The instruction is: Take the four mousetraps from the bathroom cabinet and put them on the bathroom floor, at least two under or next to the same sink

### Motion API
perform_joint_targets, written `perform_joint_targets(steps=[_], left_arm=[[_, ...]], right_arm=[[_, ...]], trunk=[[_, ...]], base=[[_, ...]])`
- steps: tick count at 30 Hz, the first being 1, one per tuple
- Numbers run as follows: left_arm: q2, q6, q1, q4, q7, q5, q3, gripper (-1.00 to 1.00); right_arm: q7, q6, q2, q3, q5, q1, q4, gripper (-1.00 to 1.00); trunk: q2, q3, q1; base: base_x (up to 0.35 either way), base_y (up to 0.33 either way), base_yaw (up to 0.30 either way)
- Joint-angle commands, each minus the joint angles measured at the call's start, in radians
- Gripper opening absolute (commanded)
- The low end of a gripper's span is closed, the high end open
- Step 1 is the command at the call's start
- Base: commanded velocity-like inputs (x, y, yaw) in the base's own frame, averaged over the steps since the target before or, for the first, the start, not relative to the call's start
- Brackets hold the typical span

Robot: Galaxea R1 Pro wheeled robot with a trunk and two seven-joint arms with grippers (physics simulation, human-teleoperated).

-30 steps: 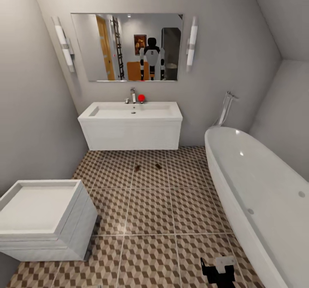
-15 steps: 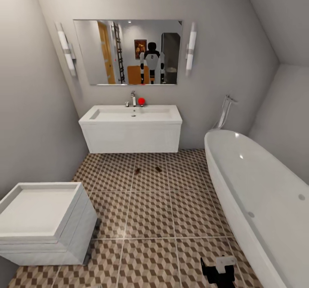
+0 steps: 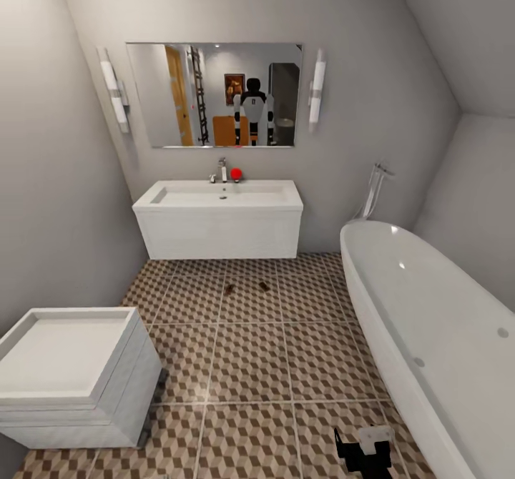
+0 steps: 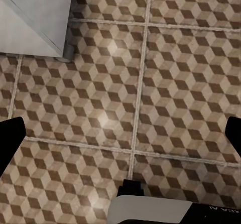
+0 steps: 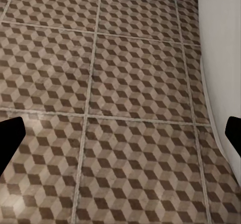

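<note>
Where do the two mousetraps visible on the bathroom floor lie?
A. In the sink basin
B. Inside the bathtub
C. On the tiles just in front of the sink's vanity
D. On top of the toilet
C: two small brown mousetraps lie side by side on the patterned bathroom floor, just in front of the white sink.

The bathroom floor (image 3: 250,364) is smooth tile printed with brown and cream cubes, faintly glossy, with pale matt grout. The sink (image 3: 218,218) and bathtub (image 3: 429,322) look glossy white, like ceramic. The tap (image 3: 222,169) is shiny metal. The walls (image 3: 57,179) are matt grey, and the mirror (image 3: 214,94) is polished.
</note>
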Motion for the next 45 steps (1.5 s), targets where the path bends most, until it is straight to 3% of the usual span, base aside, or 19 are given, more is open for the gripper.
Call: perform_joint_targets(steps=[1,22,41,45], left_arm=[[0.0,-0.003,-0.001,0.0,0.005,0.006,-0.009,1.0],[0.0,-0.004,-0.001,0.0,0.005,0.005,-0.01,1.0],[-0.001,-0.004,-0.001,0.016,0.004,0.005,-0.01,1.0],[-0.014,-0.004,-0.001,0.037,0.004,0.005,-0.01,1.0]], right_arm=[[-0.001,-0.003,0.0,0.009,-0.01,-0.001,0.0,1.0],[-0.001,-0.003,0.0,0.009,-0.01,-0.001,0.0,1.0],[-0.002,-0.003,-0.001,0.009,-0.01,-0.001,0.0,1.0],[-0.003,-0.002,-0.001,0.009,-0.01,-0.001,0.0,1.0]], trunk=[[-0.002,0.0,0.001],[-0.002,0.031,0.001],[-0.002,0.033,0.001],[-0.002,0.033,0.001]], base=[[0.0,0.0,0.0],[0.0,0.0,0.0],[0.0,0.0,0.0],[0.0,0.0,0.0]])
